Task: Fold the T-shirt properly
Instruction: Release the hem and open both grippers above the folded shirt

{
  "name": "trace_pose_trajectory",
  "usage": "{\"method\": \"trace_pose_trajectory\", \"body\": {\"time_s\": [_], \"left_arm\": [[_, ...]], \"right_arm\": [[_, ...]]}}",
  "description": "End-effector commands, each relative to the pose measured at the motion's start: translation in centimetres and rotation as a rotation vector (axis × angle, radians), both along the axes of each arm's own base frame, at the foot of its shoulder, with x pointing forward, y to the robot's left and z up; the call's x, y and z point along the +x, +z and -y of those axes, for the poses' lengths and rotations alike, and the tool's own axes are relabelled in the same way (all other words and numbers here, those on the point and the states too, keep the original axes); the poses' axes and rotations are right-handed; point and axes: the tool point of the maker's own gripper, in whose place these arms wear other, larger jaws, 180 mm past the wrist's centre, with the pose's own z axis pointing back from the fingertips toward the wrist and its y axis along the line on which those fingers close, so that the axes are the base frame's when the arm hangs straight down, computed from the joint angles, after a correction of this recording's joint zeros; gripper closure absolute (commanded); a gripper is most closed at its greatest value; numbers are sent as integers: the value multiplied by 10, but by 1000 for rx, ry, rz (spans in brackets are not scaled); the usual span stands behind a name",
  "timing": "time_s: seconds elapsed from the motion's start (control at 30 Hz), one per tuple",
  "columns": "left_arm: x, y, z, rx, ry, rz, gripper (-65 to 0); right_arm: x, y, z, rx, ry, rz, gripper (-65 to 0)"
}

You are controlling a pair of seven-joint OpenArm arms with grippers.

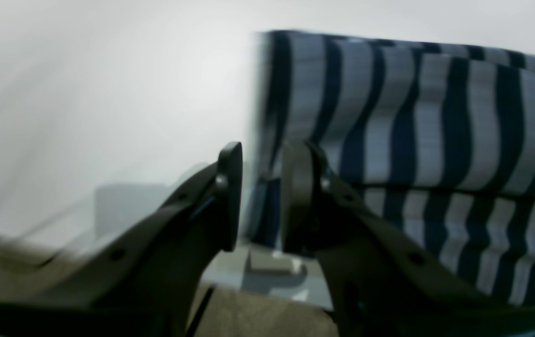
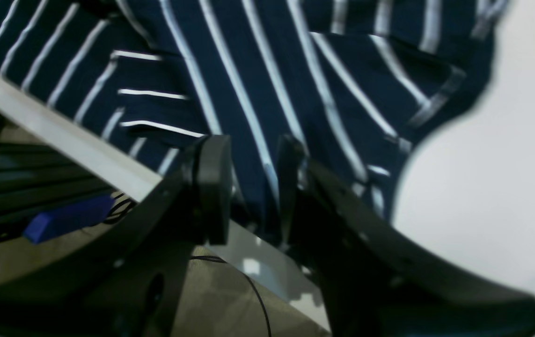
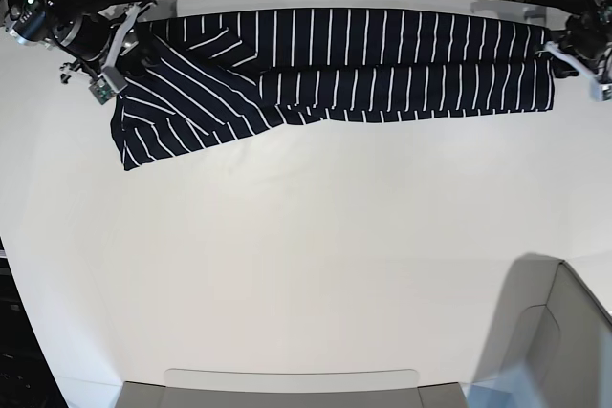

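Here both grippers are open and empty: left gripper near the T-shirt's hem, right gripper [image 2: 253, 187] above the collar end. The cloth between them lies loose on the desk [image 3: 306, 265].

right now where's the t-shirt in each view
Left wrist: T-shirt fills the right half, its edge by the left end effector.
Right wrist: across the top and centre, behind the right end effector.
Base: along the far table edge.
Shared landmark: the white table.

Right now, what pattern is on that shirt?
The T-shirt is dark navy with thin white stripes, clearest in the base view.
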Motion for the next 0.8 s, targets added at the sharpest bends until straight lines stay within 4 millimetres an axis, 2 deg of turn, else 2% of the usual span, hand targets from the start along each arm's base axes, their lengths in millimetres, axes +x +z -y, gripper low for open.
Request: {"method": "trace_pose_trajectory", "body": {"time_s": [0.0, 0.17, 0.27, 0.37, 0.47, 0.77], "left_arm": [[8, 14, -4, 19, -11, 39, -153], [14, 9, 0, -72, -15, 58, -156], [19, 13, -4, -120, -3, 94, -156], [19, 13, -10, -136, 8, 94, -157], [13, 5, -14, -167, 37, 79, -157], [14, -1, -5, -213, 31, 78, -157]], "right_arm": [[8, 8, -1, 11, 10, 35, -181], [17, -3, 5, -51, 17, 31, -181], [22, -6, 4, -92, 36, 37, -181], [24, -6, 4, -95, 40, 42, -181], [28, -4, 4, -95, 39, 54, -181], [35, 1, 10, -125, 57, 68, -181]]}}
